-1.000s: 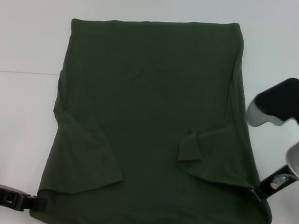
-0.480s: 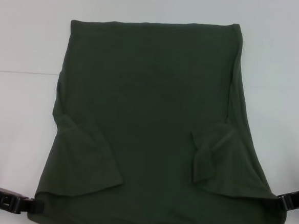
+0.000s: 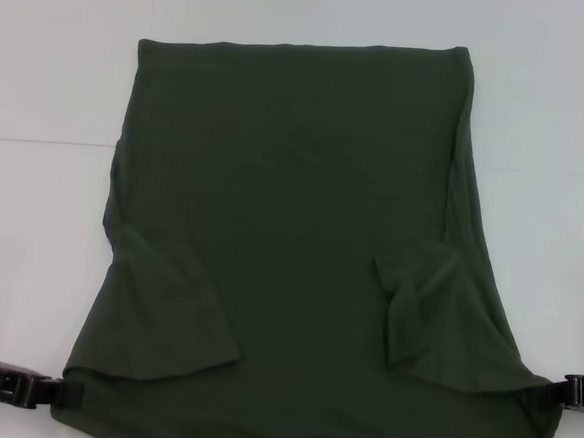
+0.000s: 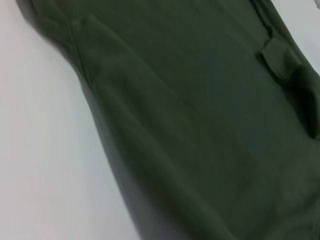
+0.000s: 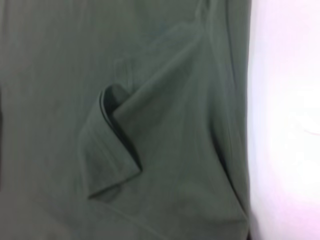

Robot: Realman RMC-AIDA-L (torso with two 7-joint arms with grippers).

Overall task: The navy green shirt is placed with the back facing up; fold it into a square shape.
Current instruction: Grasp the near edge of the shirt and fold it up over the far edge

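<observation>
Head view: the left end effector (image 3: 67, 395) is seen low at the near left corner of the navy green shirt (image 3: 291, 229), and it looks clamped on the cloth there. The shirt is spread flat on the white worktop (image 3: 41, 81), back side up. Both sleeves are already folded in over the body, one on each side. At the near right corner the right end effector (image 3: 558, 393) is seen; whether it is gripping cannot be told. The near edge is judged still to be folded up toward the far edge to make a square.
</observation>
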